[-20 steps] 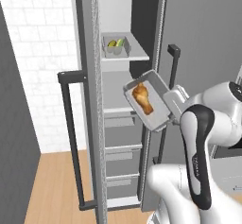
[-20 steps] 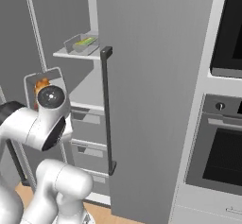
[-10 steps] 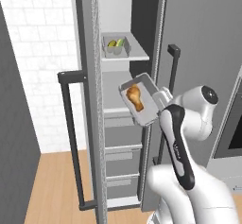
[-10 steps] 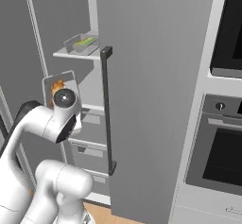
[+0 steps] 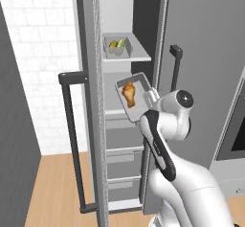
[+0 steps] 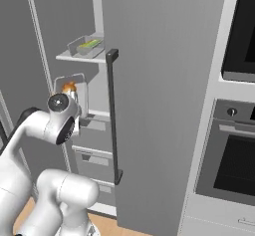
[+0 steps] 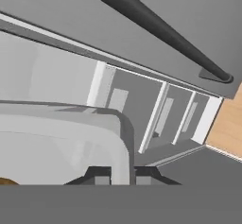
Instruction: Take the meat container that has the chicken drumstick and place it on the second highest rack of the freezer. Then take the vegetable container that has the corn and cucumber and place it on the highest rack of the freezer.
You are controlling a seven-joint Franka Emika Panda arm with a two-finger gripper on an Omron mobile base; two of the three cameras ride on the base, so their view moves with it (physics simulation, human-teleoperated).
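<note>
Golden-brown, the chicken drumstick [image 5: 129, 93] lies in the meat container [image 5: 139, 107], a pale grey tray tilted steeply with its open face turned toward the left base camera, near the middle of that frame. The gripper [image 5: 151, 97] is clamped on the tray's right rim, jaws closed on the wall; in the hand view the grey rim [image 7: 124, 142] runs between the two dark fingertips [image 7: 100, 176] at the bottom edge. The tray is held in the open freezer [image 5: 119, 140], in front of the lower flat shelf and below the highest rack [image 5: 139, 57]. On that upper shelf, in the upper middle of the left base frame, sits the vegetable container [image 5: 117, 48] with the yellow corn [image 5: 113, 44] and the green cucumber [image 5: 121, 43] side by side. Below the tray are the grey drawers [image 5: 123, 141]. The open door with its dark bar handle [image 5: 72, 140] fills the left of centre. In the right base view an oven [image 6: 231, 165] stands at the right edge.
</note>
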